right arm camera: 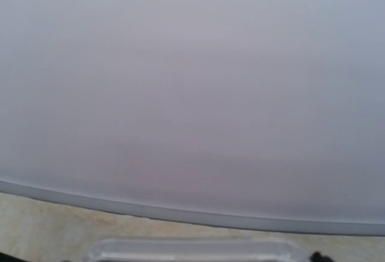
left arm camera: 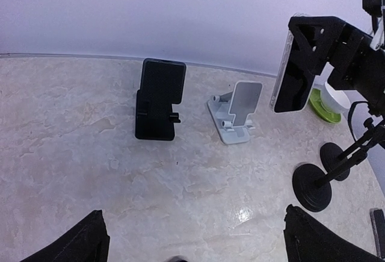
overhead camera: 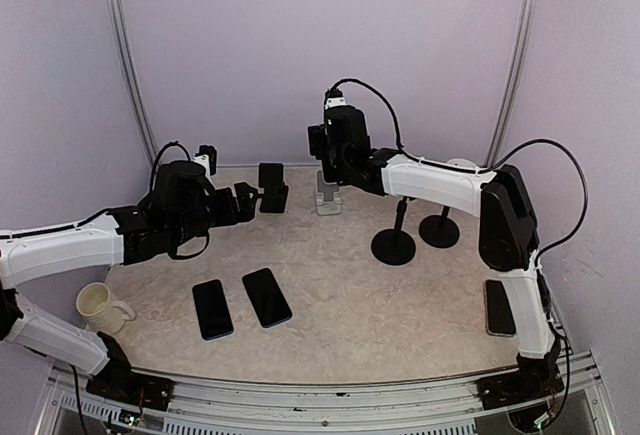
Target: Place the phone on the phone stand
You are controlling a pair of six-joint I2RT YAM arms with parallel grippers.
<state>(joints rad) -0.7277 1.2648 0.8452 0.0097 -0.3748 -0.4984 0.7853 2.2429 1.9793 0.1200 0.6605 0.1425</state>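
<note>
My right gripper is shut on a phone in a clear case and holds it upright in the air, above and just right of the empty white phone stand, which stands at the back centre. The case's clear edge shows at the bottom of the right wrist view. My left gripper is open and empty, well above the table and facing both stands. Its fingertips sit at the lower corners of the left wrist view.
An empty black stand stands left of the white one. Two dark phones lie front left, another front right. A mug is at the left edge. Two round-based black posts stand under my right arm.
</note>
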